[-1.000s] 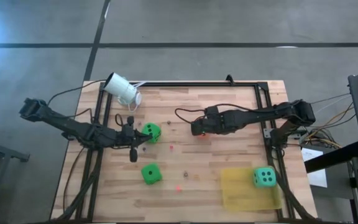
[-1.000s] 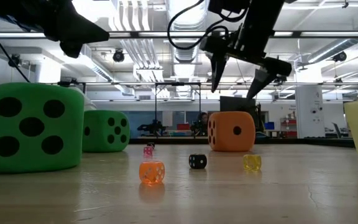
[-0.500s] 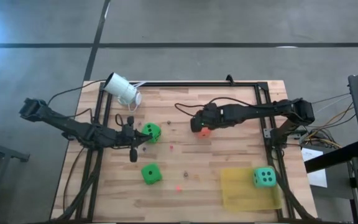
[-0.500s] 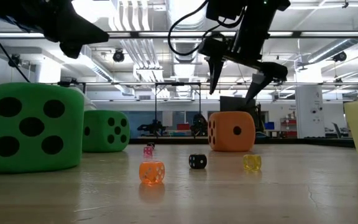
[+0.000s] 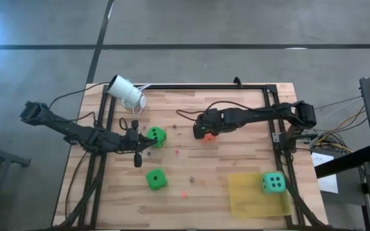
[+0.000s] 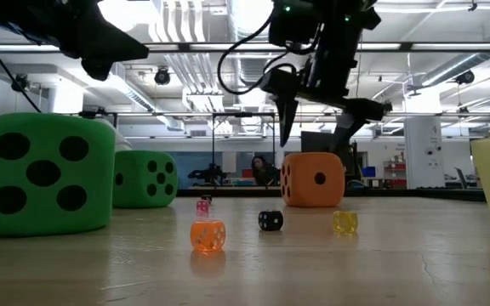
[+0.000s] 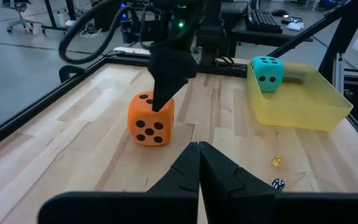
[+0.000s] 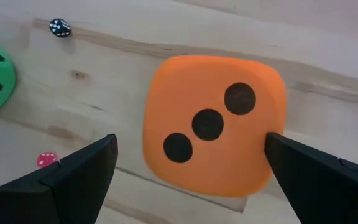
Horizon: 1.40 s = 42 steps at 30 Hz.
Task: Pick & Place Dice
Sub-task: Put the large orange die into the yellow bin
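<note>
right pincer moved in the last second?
Yes. In the high view the right pincer has shifted left, toward the table's left side, away from the yellow tray; it now hangs open over the orange die.

The table (image 5: 236,109) is pale planked wood with a smooth, faintly sheened finish, framed in dark metal. The orange die (image 8: 213,132) looks soft, matt and foam-like, and the yellow tray (image 7: 303,106) is translucent glossy plastic.

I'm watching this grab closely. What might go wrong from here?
1. The right gripper hangs open above the orange die, slightly off-centre; a finger may land on top and tip it.
2. A tiny black die lies nearby and might get knocked.
3. The soft die may squash and slip.
</note>
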{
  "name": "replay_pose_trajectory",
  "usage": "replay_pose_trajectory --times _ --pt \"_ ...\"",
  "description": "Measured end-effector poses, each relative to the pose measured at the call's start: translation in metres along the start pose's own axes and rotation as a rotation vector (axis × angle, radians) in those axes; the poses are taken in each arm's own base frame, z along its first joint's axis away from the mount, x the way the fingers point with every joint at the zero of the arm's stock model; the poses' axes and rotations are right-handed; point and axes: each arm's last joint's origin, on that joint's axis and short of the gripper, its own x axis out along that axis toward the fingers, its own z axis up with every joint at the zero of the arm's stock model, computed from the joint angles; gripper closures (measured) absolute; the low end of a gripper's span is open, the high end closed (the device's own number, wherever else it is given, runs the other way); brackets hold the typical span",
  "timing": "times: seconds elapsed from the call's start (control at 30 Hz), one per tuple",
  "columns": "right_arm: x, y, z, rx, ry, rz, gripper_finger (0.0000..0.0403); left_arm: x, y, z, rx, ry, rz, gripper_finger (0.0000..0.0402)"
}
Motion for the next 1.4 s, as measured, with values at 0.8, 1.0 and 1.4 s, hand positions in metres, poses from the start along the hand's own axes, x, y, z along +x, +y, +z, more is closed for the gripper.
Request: replay_pose_trajectory --times 0.8,1.0,1.4 --pt "-0.01 0.009 0.013 0.009 -0.002 -0.058 0.0003 0.0 0.001 -0.004 0.016 0.036 0.007 0.0396" --pt "-0.004 0.011 0.012 -0.002 0.003 -0.059 0.0003 0.0 0.001 -0.004 0.015 0.036 0.007 0.0396" --pt "0.002 0.011 0.013 -0.013 0.022 -0.073 0.0003 0.0 0.001 -0.004 0.015 0.036 0.007 0.0396"
